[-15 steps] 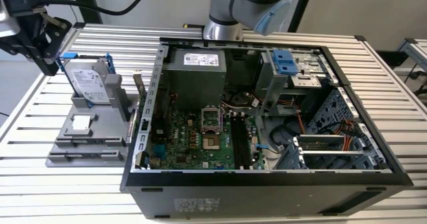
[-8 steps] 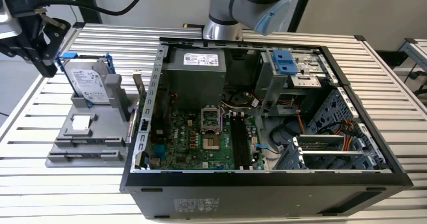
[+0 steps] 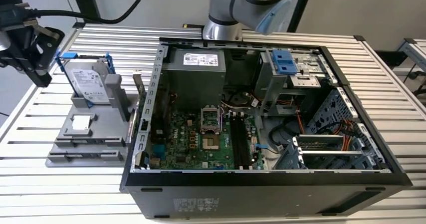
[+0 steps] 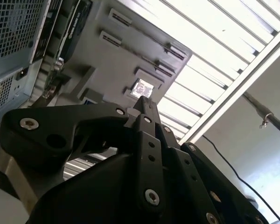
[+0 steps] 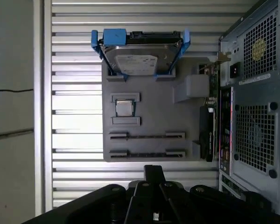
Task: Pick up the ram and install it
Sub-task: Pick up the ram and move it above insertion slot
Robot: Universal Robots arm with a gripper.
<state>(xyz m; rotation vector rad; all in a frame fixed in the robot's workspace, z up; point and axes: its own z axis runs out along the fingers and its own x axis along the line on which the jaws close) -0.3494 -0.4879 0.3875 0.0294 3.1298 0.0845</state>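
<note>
My gripper (image 3: 40,77) hangs above the slatted table at the exterior view's left, beside the grey parts holder (image 3: 100,134). Its fingers (image 4: 144,105) are pressed together with nothing between them. In the first wrist view the gripper (image 5: 154,171) is just off the holder's (image 5: 154,95) edge, by two long narrow slots (image 5: 147,136). Each slot shows a thin dark line. I cannot tell whether a ram stick sits in those slots. The black memory slots (image 3: 241,139) lie on the motherboard inside the open case (image 3: 143,184).
A silver hard drive (image 3: 87,82) with blue rails stands upright at the holder's far end. A small square chip (image 5: 124,108) lies in the holder's middle. An expansion card (image 5: 210,98) stands between holder and case. The arm's base (image 3: 223,29) rises behind the case.
</note>
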